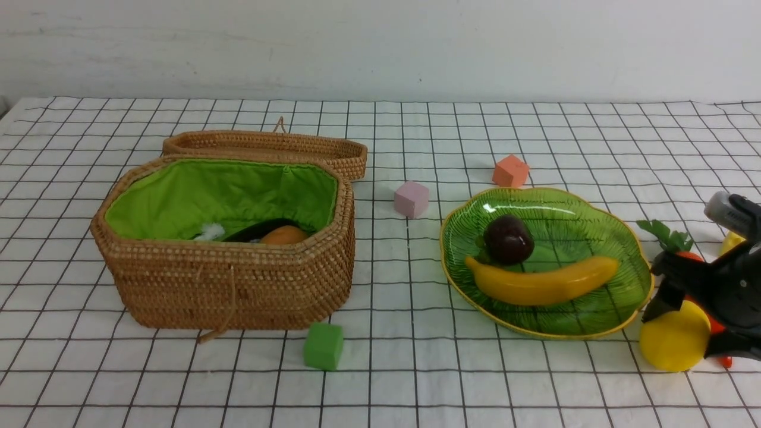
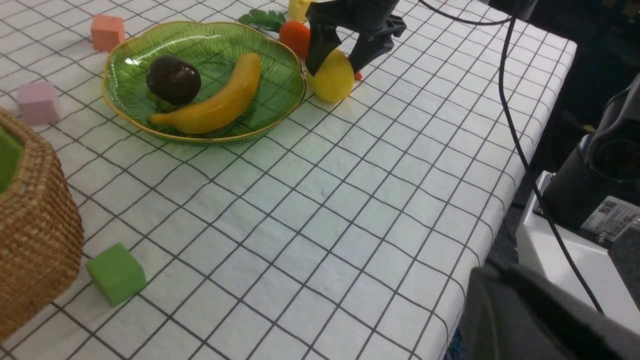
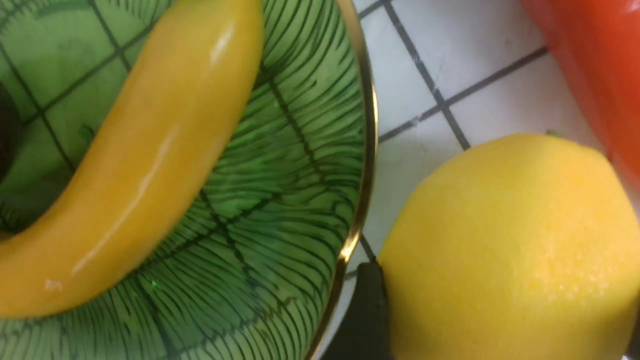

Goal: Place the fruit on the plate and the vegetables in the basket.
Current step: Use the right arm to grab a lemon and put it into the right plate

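The green plate (image 1: 594,202) holds the banana (image 1: 544,282) and the mangosteen (image 1: 508,239). The lemon (image 1: 675,342) rests on the cloth just right of the plate. My right gripper (image 1: 684,333) straddles the lemon, and its fingers are still open. The carrot (image 1: 689,255) lies right behind the lemon. The wicker basket (image 1: 232,285) stands open at left with the eggplant (image 1: 261,229) and the potato (image 1: 284,235) inside. My left gripper (image 2: 525,310) is only a dark blur off the table's edge.
A green cube (image 1: 324,346) sits in front of the basket. A pink cube (image 1: 411,199) and an orange cube (image 1: 510,171) sit behind the plate. A yellow cube (image 1: 731,242) is behind the right arm. The basket lid (image 1: 267,145) lies open behind the basket.
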Available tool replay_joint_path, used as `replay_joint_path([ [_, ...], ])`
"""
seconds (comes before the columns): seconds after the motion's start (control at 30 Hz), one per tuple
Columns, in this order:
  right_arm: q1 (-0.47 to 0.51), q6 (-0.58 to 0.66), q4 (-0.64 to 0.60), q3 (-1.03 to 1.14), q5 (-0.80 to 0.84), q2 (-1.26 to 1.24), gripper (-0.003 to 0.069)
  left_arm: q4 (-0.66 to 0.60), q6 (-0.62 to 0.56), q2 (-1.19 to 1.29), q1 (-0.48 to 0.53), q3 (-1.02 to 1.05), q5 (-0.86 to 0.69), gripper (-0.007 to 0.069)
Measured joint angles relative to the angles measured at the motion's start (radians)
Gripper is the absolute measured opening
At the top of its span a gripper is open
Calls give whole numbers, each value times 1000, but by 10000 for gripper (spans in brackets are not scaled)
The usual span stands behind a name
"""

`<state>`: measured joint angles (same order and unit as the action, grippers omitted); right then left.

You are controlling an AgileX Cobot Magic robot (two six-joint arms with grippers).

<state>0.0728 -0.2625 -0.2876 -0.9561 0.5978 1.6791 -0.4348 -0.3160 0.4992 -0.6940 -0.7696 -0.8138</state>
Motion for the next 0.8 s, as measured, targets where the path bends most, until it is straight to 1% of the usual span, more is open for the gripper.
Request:
replay_joint_path([
  [0.13, 0, 33, 1, -25, 82, 0, 619, -1, 1, 0, 0, 0, -8, -6],
  [0.23, 0, 52, 24, -45, 158, 0, 624, -1, 2, 0, 0, 0, -12, -6],
  [0.3, 0, 63, 41, -48, 172, 1, 624, -1, 3, 0, 0, 0, -13, -6],
  [0.73, 0, 76, 27, -78, 150, 78, 617, -3, 3, 0, 0, 0, -13, -5],
  [0.8, 0, 100, 26, -84, 156, 80, 616, -3, 3, 0, 0, 0, -13, -5],
])
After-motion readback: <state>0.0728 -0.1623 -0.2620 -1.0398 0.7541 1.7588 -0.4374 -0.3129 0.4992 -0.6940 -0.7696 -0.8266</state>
